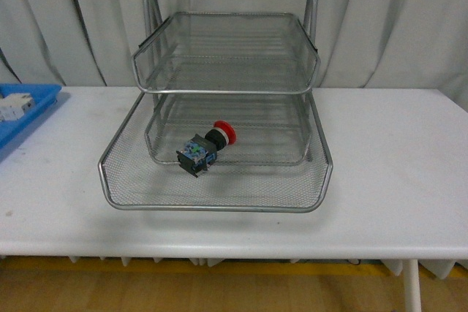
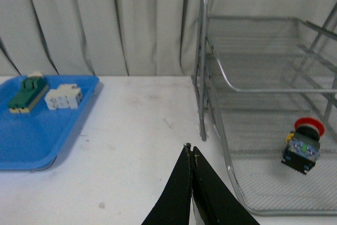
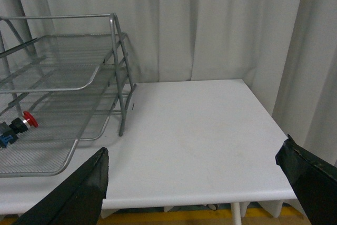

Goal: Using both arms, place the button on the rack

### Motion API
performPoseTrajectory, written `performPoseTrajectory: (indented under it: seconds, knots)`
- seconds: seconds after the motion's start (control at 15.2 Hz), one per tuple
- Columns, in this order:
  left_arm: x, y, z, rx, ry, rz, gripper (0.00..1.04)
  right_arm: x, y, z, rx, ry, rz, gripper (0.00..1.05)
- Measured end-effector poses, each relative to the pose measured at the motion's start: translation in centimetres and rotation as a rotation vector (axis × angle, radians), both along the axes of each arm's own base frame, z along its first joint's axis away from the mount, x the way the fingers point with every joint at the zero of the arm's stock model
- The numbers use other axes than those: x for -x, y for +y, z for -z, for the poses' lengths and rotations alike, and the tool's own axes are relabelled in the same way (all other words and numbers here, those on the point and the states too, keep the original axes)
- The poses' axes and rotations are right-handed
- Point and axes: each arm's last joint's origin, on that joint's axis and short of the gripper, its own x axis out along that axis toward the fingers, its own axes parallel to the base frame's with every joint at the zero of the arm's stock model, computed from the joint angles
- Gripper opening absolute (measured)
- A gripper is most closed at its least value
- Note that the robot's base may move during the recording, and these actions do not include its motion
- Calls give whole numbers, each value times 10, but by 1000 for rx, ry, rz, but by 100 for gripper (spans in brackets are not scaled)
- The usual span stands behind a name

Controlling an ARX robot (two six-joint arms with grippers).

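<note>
Starting nearest you: your left claw (image 2: 190, 154) is pinched closed on nothing, and your right claw (image 3: 195, 151) gapes wide, empty too, both apart from the rack (image 1: 219, 208). The button (image 1: 207, 147) lies on its side in the rack's pulled-out lowest tray, red cap pointing toward the rack's back. Placement looks done to me; at most the tray is left to slide in. The white worktop (image 1: 395, 180) carries a blue tray (image 1: 36, 111) left of the rack, and pale curtains (image 1: 395, 20) hang behind the rack.

A blue tray (image 2: 37, 140) sits at the left end of the white tabletop (image 1: 395, 173), holding a green-and-cream terminal block (image 2: 27, 94) beside a white block (image 2: 63, 97); pale curtains (image 3: 210, 25) hang behind
</note>
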Motion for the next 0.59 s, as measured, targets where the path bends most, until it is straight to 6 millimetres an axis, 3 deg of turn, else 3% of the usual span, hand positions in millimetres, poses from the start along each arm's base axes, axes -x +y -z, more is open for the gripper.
performPoseTrajectory:
  seconds: [0.26,0.59]
  knots:
    - [16,13,-1,2,-2,-10,2,0,0,0,0,0,0,98]
    - [34,12,-4,2,-18,0,2,0,0,0,0,0,0,98]
